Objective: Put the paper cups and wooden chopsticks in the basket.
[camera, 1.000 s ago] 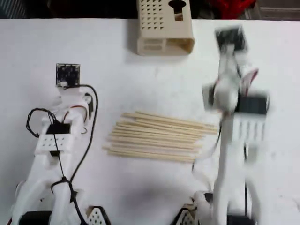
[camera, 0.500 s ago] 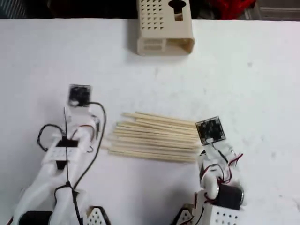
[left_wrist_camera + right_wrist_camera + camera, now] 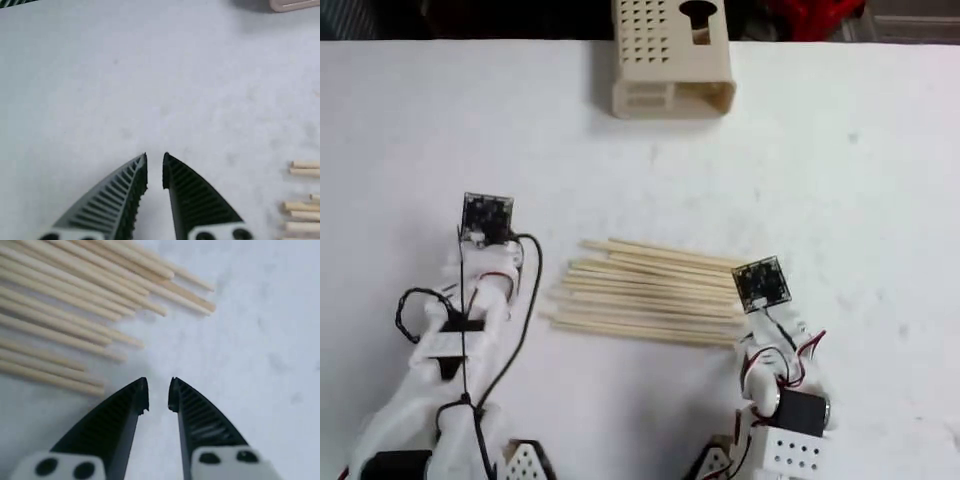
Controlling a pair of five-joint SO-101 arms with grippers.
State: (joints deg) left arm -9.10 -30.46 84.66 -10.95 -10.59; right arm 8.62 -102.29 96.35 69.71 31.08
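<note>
Several wooden chopsticks [image 3: 650, 290] lie in a loose bundle at the middle of the white table. The cream perforated basket [image 3: 672, 60] stands at the far edge. My left arm [image 3: 470, 300] rests left of the bundle. The left gripper [image 3: 154, 160] is over bare table, shut to a narrow slit and holding nothing, with chopstick ends [image 3: 302, 205] off to one side. My right arm [image 3: 775, 370] sits low by the bundle's right end. The right gripper [image 3: 158, 390] is shut to a thin slit on nothing, just short of the chopsticks [image 3: 75, 305].
The white table [image 3: 840, 180] has bare room between the chopsticks and the basket and along its right side. Black cables [image 3: 515, 300] hang off the left arm near the left ends of the chopsticks. A corner of the basket [image 3: 295, 5] shows in the left wrist view.
The right arm pulled back from the far right of the table to the near edge, beside the bundle's right end. The left arm shifted slightly nearer and to the right. The chopsticks stayed put.
</note>
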